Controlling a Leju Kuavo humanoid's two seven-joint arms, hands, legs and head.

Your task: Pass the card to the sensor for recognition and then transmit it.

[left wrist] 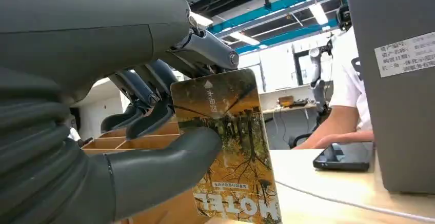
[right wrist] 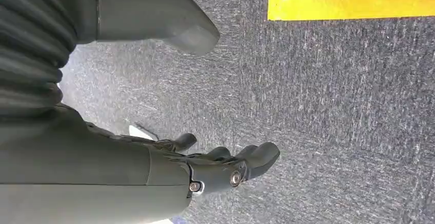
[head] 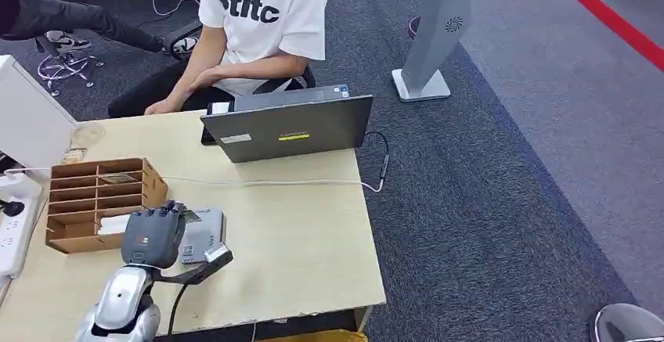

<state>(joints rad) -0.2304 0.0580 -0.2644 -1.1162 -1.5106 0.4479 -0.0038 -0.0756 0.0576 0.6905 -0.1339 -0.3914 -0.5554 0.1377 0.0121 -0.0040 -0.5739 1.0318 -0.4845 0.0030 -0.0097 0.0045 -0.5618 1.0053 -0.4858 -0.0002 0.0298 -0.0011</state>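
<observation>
My left hand (head: 153,235) hovers over the grey card sensor (head: 205,232) on the wooden table (head: 297,232). It pinches a yellow-brown hotel card (left wrist: 228,142) between the thumb (left wrist: 169,165) and the darker fingers (left wrist: 149,111), the card standing on edge. In the head view the card (head: 190,216) peeks out just beyond the hand, above the sensor. My right hand (right wrist: 215,106) hangs over grey carpet with its fingers apart and nothing in it.
A wooden slotted card box (head: 98,201) stands just left of the sensor. A grey laptop (head: 294,127) sits at the table's far side, a person (head: 250,29) seated behind it with a phone (left wrist: 344,157) nearby. A white cable (head: 274,181) crosses the table.
</observation>
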